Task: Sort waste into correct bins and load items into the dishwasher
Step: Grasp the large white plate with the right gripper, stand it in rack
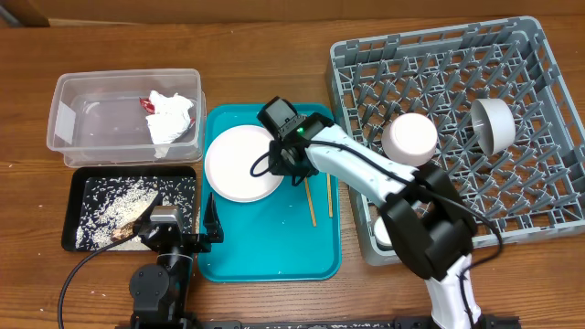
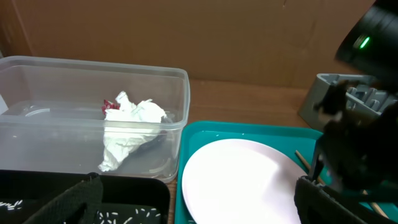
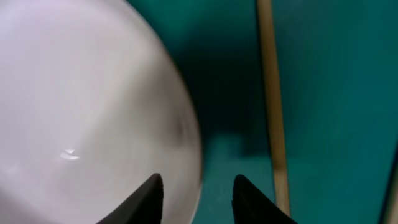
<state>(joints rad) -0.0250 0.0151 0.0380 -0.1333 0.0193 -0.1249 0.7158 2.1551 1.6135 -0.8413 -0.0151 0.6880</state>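
A round white plate (image 1: 242, 163) lies on the teal tray (image 1: 274, 256). My right gripper (image 1: 292, 172) is open and low at the plate's right rim. In the right wrist view its fingertips (image 3: 198, 186) straddle the plate (image 3: 93, 112) edge. Two wooden chopsticks (image 1: 309, 196) lie on the teal tray just right of the plate; one shows in the right wrist view (image 3: 273, 106). My left gripper (image 2: 199, 205) is open and empty, raised between the black tray (image 1: 78, 215) and the teal tray. The plate also shows in the left wrist view (image 2: 242, 180).
The clear tub (image 1: 73, 100) holds the white napkin (image 1: 172, 119) and red wrapper (image 1: 148, 103). The black tray holds rice (image 1: 123, 196) and brown scraps (image 1: 137, 224). The grey rack (image 1: 548, 210) holds an upturned white bowl (image 1: 409, 137) and a cup (image 1: 494, 123).
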